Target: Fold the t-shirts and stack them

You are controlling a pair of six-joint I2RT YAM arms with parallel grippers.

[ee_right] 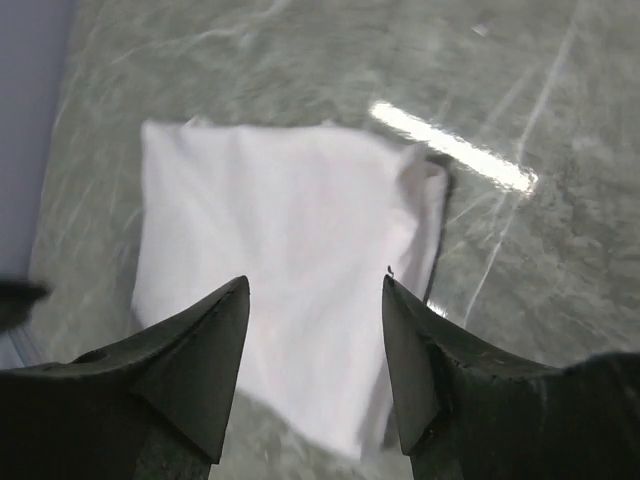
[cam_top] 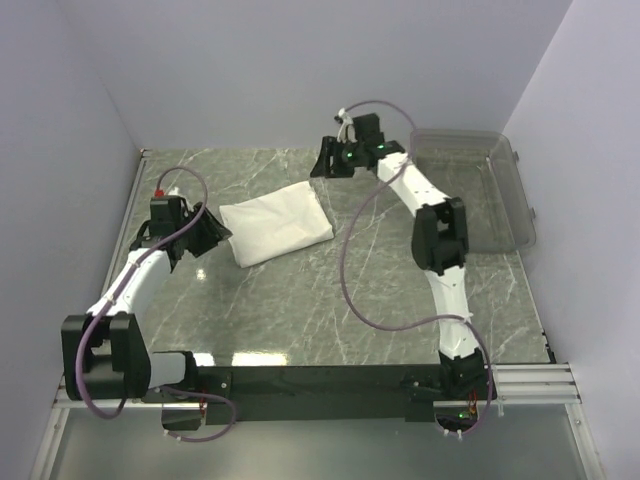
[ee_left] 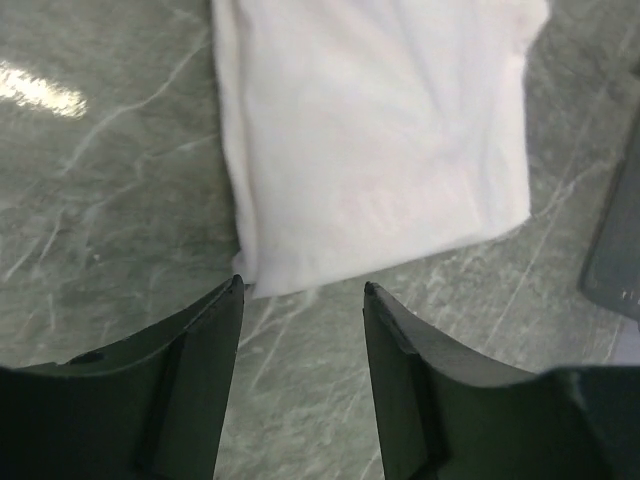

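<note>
T-shirt [cam_top: 275, 225] lies folded into a white rectangle, flat on the marble table [cam_top: 300, 310], left of centre. Left gripper [ee_left: 303, 288] just beside its left edge: jaws apart, empty. Right gripper [ee_right: 315, 282] off its far-right corner: jaws apart, empty.

2 units inspected, left arm [cam_top: 135, 280] and right arm [cam_top: 448, 305]: white link shells, black joint housings, black bases. 1 mauve cable [cam_top: 343, 270] loops along each. Left wrist carries a red cap [cam_top: 159, 191]; right wrist shows a green light [cam_top: 380, 149]. All fingers [ee_left: 190, 370] black, wedge-shaped.
</note>
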